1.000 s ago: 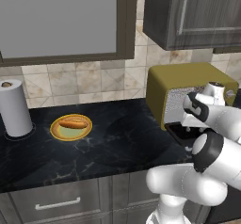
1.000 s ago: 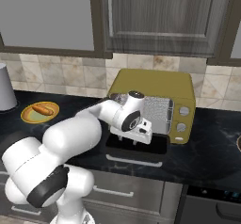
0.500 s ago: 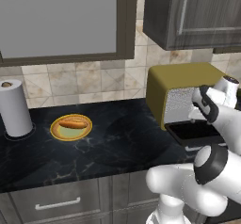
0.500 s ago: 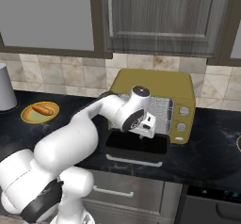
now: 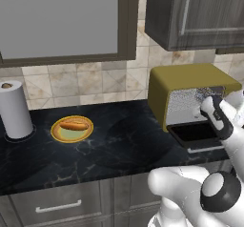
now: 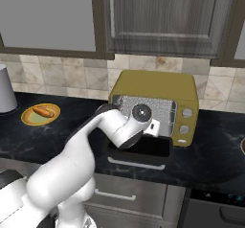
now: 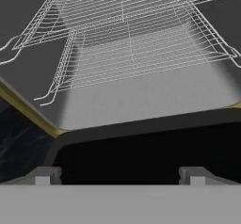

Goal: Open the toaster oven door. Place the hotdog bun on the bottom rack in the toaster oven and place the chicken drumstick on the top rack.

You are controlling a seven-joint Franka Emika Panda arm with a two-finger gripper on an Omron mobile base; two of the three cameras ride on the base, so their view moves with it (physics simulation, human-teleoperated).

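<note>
The boxy mustard-yellow toaster oven [image 5: 190, 85] with white knobs down its right front stands on the black marbled tabletop [image 5: 119, 145], against the tiled wall. Its black-framed dark glass door [image 6: 139, 150] with a white bar handle lies folded down flat in front of the oven, leaving the grey mesh interior open. Two wire racks [image 7: 127, 39] sit inside the oven, one above the other, both bare.

The hand [image 7: 120, 173] is at the oven's mouth, just above the lowered door, and looks into the cavity. Its two dark fingertips [image 7: 44, 175] stand wide apart with nothing between them.

Well to the left of the oven, a round yellow plate [image 5: 72, 129] rests on the tabletop. On it lies the long orange-tan hotdog bun [image 5: 74, 125]. The chicken drumstick is not on the plate. Further from the oven, beyond the plate, a white paper towel roll [image 5: 15, 109] stands upright near the wall.
</note>
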